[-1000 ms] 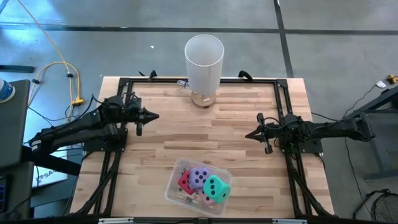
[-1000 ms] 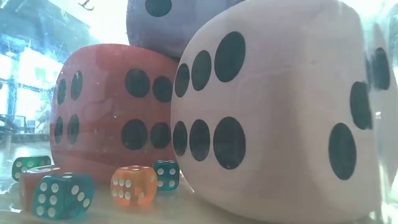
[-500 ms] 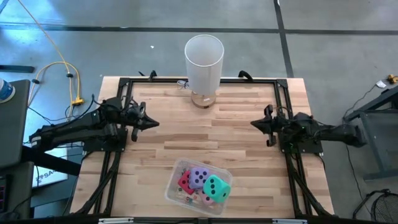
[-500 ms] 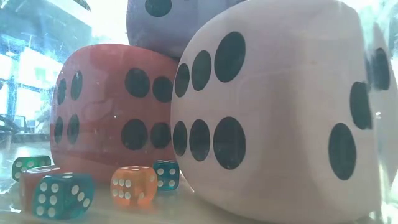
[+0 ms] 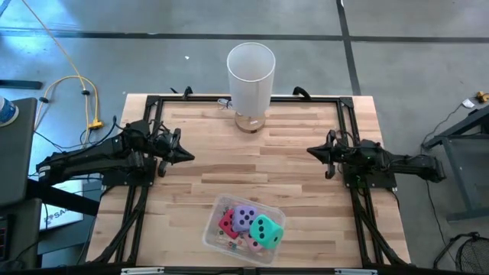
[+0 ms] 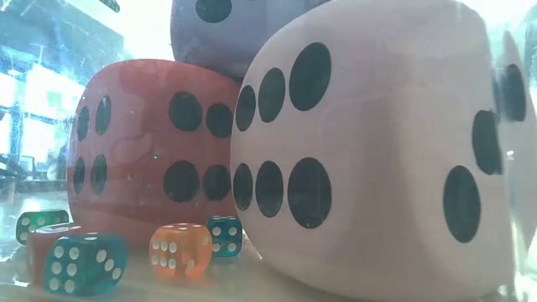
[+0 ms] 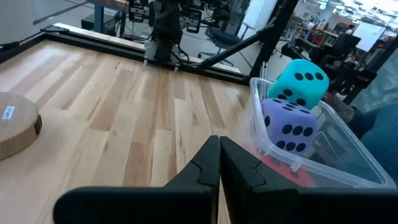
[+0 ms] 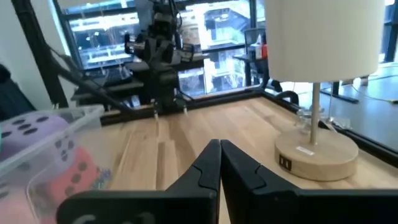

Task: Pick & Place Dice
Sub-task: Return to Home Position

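So the bin [image 5: 213,226] sits lower centre on the surface [image 5: 252,164], dice [image 5: 244,218] piled in it. Lamp [image 5: 250,72] at top centre, left tool [image 5: 186,155] mid-left, right tool [image 5: 312,151] mid-right, both well apart from the bin.

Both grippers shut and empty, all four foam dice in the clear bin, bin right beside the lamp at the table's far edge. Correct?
The bin's place is wrong: the high view shows the clear bin at the near edge of the table, far from the lamp. The rest holds: all four foam dice are in it, and the left gripper and right gripper are shut and empty.
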`<state>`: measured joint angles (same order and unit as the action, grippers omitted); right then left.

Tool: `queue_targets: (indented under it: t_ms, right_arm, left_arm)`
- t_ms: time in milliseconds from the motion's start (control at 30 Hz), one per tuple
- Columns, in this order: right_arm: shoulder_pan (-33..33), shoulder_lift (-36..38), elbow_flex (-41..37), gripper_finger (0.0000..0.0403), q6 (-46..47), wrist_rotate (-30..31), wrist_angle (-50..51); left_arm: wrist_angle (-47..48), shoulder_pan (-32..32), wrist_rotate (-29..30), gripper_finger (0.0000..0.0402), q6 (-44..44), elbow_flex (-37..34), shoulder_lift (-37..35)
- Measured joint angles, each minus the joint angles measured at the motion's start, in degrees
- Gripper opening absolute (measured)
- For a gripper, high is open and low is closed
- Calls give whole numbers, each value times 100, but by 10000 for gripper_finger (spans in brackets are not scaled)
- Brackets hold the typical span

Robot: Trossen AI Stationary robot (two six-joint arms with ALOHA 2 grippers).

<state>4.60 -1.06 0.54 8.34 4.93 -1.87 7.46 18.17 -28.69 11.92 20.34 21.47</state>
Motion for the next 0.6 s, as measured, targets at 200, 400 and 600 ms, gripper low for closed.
queue_targets:
  t_ms: [200, 400, 600]
  right_arm:
    - [0, -46, -1, 2, -86, -251, 75]
    - [2, -46, -1, 2, -86, -229, 83]
    - [0, -46, -1, 2, -86, -225, 80]
  left_arm:
    - [-35, 0, 2, 0, 15, 0, -2]
    - [-24, 0, -6, 0, 202, 0, 0]
    - [245, -84, -912, 0, -410, -30, -6]
